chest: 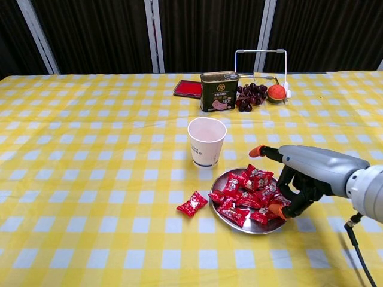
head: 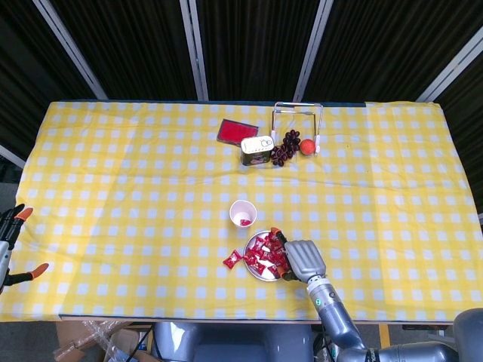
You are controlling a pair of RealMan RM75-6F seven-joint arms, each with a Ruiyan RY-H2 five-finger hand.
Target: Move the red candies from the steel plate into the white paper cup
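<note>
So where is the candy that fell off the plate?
In the chest view, the stray candy lies on the tablecloth just left of the steel plate, in front of the paper cup.

red wrapped candies heaped on round steel plate, one stray candy beside it, upright white paper cup just behind
</note>
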